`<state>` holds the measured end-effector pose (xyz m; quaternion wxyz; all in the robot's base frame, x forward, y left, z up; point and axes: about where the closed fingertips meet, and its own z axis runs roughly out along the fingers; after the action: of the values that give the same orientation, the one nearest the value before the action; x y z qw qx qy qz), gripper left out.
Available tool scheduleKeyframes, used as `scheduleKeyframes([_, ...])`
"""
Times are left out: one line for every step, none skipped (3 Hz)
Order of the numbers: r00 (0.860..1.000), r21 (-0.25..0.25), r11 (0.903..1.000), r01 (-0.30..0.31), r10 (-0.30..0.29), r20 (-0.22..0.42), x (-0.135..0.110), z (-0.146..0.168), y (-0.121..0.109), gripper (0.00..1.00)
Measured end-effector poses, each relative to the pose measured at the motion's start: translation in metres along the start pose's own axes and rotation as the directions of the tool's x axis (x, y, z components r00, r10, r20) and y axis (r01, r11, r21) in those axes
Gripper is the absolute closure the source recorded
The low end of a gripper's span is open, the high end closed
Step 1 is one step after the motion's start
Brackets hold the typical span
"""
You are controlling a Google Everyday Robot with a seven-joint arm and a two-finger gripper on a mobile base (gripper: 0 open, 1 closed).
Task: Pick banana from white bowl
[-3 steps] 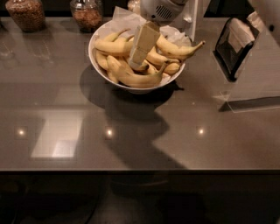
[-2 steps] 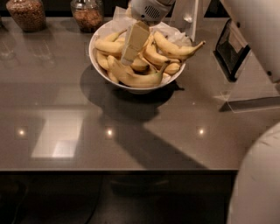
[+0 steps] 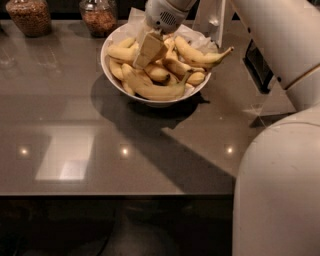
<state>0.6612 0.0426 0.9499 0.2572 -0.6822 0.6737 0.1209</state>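
Observation:
The white bowl (image 3: 111, 75) stands at the back middle of the grey counter, piled with several bananas. The long, thick, curved banana (image 3: 150, 90) lies along the bowl's front side. A strongly curved banana with a long thin stem (image 3: 202, 56) lies at the right rim. Short stubby bananas fill the middle. My gripper (image 3: 149, 50) reaches down from above into the left-middle of the pile, just behind the long banana. It hides the bananas beneath it.
Two glass jars (image 3: 30, 16) (image 3: 98, 15) stand at the back left. Crumpled white paper (image 3: 196, 36) lines the bowl. A dark upright stand (image 3: 257, 67) is at the right. My arm's white body (image 3: 280, 190) fills the right foreground.
The gripper has shifted left across the bowl toward its left-middle. The arm's white body has swung into the right side of the view.

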Motion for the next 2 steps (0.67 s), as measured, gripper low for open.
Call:
scheduleKeyframes([1.0, -0.008, 0.9999, -0.01, 0.009, -0.029, 0.018, -0.001, 0.0, 0.62])
scheduleKeyframes([0.998, 0.006, 0.9998, -0.018, 0.018, -0.055, 0.031, -0.017, 0.001, 0.86])
